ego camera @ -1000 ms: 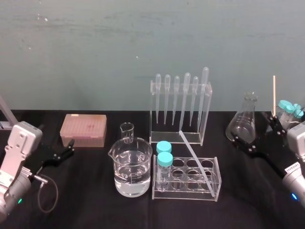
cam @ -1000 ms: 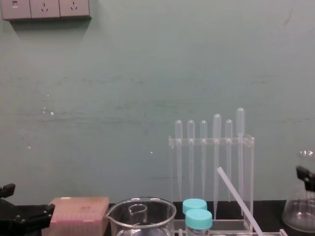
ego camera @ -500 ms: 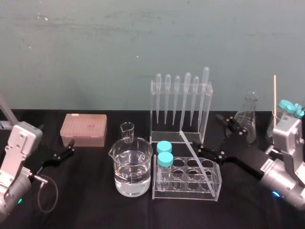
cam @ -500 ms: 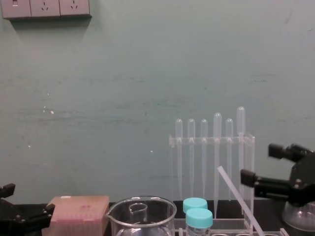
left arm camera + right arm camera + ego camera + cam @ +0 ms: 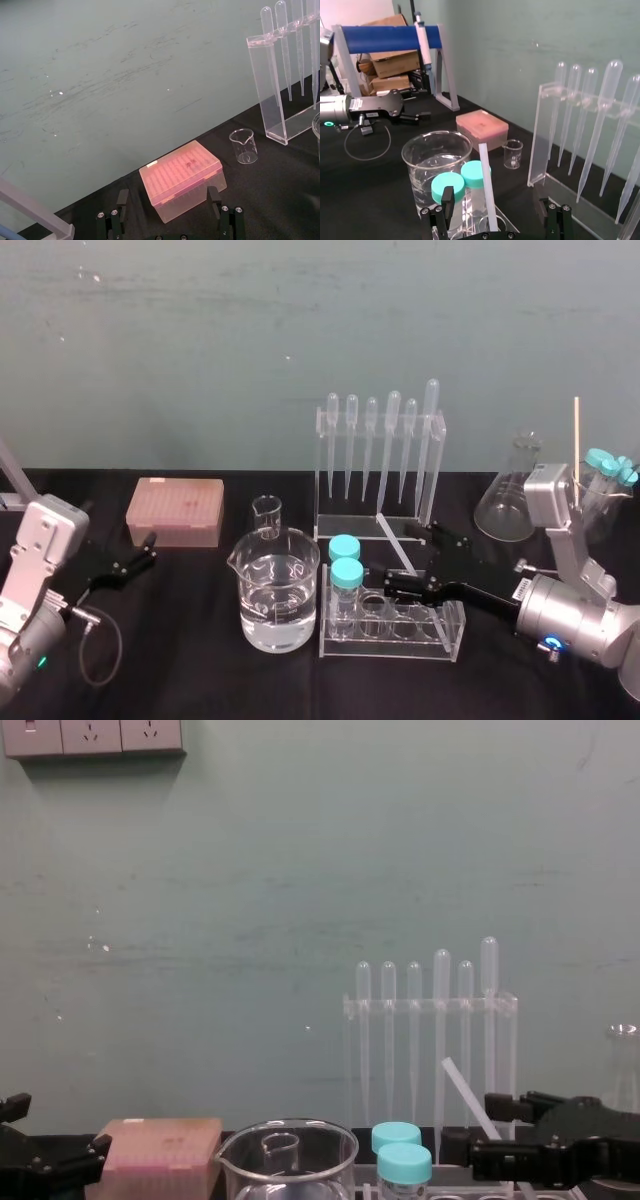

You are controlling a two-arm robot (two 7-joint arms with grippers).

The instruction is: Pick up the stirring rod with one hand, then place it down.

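Right gripper [image 5: 410, 558]: spread wide, grasping nothing, low over the rack [image 5: 452, 628]. Between its jaws, clear of both fingers: the rod [image 5: 487, 187], leaning in the rack, upper end rising ahead of the gripper toward the pipette stand [image 5: 428, 475]. Just past the fingertips: two capped vials [image 5: 346, 573], then a beaker [image 5: 279, 590]. Left gripper [image 5: 148, 549]: likewise released and empty, well away beyond the beaker, low over the table, a pink box [image 5: 181, 177] just ahead of its fingers.
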